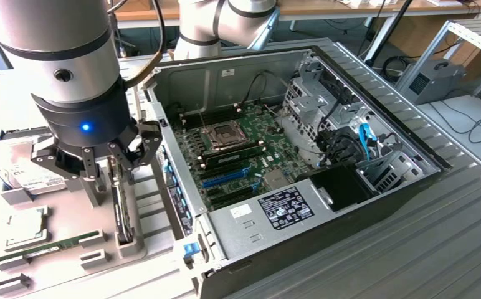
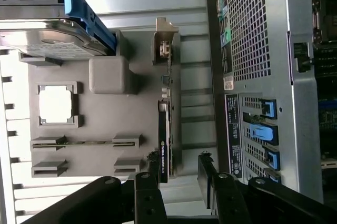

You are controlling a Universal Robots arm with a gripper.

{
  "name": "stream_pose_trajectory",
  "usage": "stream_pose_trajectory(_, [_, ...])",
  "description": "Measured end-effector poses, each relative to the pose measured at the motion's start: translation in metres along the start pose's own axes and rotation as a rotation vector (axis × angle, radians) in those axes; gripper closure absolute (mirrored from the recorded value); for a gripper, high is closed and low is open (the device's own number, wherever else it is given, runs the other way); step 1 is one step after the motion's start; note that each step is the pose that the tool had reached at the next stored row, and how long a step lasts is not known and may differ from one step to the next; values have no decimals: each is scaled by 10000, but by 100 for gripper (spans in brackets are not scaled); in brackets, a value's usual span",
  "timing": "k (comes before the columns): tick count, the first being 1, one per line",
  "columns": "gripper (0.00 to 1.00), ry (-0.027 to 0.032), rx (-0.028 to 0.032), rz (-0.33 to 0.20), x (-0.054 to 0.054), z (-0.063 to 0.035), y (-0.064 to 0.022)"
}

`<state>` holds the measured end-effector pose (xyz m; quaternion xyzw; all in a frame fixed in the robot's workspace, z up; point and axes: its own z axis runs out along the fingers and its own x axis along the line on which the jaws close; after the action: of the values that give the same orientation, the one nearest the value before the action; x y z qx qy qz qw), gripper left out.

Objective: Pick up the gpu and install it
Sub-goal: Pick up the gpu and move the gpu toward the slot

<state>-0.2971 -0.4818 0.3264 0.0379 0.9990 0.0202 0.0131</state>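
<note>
Gpu (image 2: 165, 145) stands edgewise beneath the downward-pointing, spread end effector (image 2: 179, 163)

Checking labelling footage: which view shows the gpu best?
The wrist view: the gpu stands on edge in the grey tray, nearly its whole length visible, from silver bracket to far end. The exterior view gives a thin dark edge of it, below the gripper.
</note>
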Motion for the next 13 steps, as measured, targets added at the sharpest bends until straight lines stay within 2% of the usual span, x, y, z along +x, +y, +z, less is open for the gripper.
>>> stream_pose_trajectory(3, [58, -1, 4, -2, 3, 28, 40])
stream_pose_trajectory(6, [58, -4, 41, -2, 10, 56, 110])
stream_pose_trajectory(7, [58, -6, 71, -2, 12, 64, 134])
stream_pose_trajectory(9, [58, -15, 180, -6, 16, 82, 193])
stream_pose_trajectory(11, [58, -20, 251, -10, 20, 99, 237])
stream_pose_trajectory(13, [58, -21, 270, -9, 23, 118, 268])
